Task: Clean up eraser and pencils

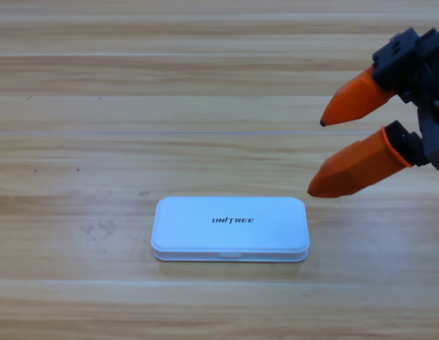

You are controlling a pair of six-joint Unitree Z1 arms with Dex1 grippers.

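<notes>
Pretty much the whole desk [99, 85] is open wood, so there's room to pass along the far planks, the left side, and the near strip along the bottom edge. The only thing sitting on it is the closed white case [230, 228], lying flat a bit below the middle, lid down, so nothing sticks up from it. The one other thing in view is the right claw [320, 157], coming in from the right edge with its two orange jaws spread apart and pointing left. Its lower jaw tip looks close to the case's upper right corner but hangs high above the desk, so that corner is clear.
</notes>
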